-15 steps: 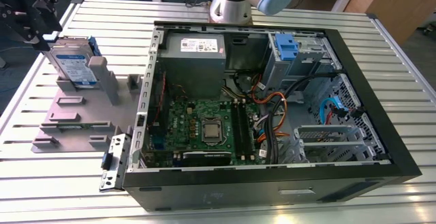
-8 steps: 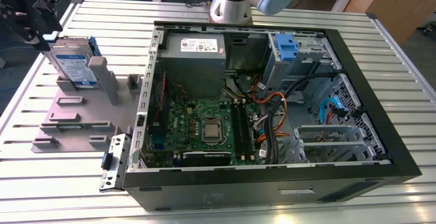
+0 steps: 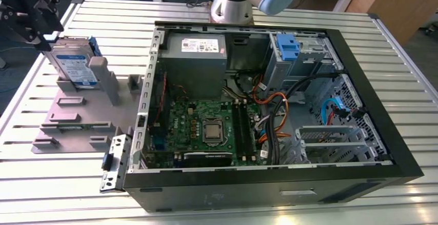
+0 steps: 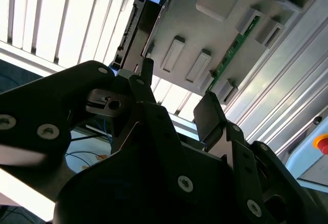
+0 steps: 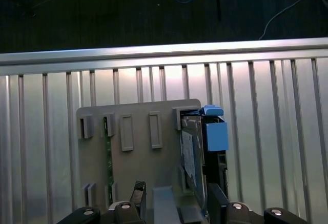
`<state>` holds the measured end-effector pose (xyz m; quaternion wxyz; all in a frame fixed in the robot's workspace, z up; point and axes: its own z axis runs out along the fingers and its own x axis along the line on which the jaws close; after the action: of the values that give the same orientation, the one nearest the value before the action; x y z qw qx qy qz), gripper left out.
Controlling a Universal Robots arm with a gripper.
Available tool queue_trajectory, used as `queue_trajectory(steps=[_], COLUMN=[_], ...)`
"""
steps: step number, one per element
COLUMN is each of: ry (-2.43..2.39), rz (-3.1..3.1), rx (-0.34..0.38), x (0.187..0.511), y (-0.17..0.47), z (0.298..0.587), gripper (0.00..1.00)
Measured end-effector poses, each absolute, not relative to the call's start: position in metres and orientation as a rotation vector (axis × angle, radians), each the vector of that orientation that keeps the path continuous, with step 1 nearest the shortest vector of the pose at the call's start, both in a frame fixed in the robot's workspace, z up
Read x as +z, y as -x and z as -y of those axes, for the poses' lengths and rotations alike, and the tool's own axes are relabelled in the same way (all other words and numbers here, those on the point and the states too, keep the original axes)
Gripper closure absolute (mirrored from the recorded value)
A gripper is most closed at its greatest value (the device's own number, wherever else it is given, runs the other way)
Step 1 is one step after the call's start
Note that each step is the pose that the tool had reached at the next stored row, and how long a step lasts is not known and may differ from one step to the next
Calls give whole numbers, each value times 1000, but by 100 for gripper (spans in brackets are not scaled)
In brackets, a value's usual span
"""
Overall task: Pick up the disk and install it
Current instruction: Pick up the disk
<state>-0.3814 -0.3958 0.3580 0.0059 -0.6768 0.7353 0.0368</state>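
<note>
No word or number can be made out anywhere. The disk (image 3: 72,56), standing on edge in the grey stand (image 3: 75,117) at the exterior view's left, carries a white-and-blue label (image 3: 77,71) on its broad face, and its rows of print are too fine to read. In the first wrist view that label (image 5: 188,160) is seen nearly edge-on and is just as illegible. Inside the open computer case (image 3: 274,191), the grey power-supply box (image 3: 195,66) bears a white sticker (image 3: 200,44) on its upper face, with a small red mark and dark lines of print, none of it readable.
</note>
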Motion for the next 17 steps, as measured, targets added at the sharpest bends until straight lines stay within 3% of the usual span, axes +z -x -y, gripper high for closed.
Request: queue_trajectory(steps=[17], ry=[2109], rz=[-2291], rx=[137], x=[352], y=[381], z=[396], gripper=[41])
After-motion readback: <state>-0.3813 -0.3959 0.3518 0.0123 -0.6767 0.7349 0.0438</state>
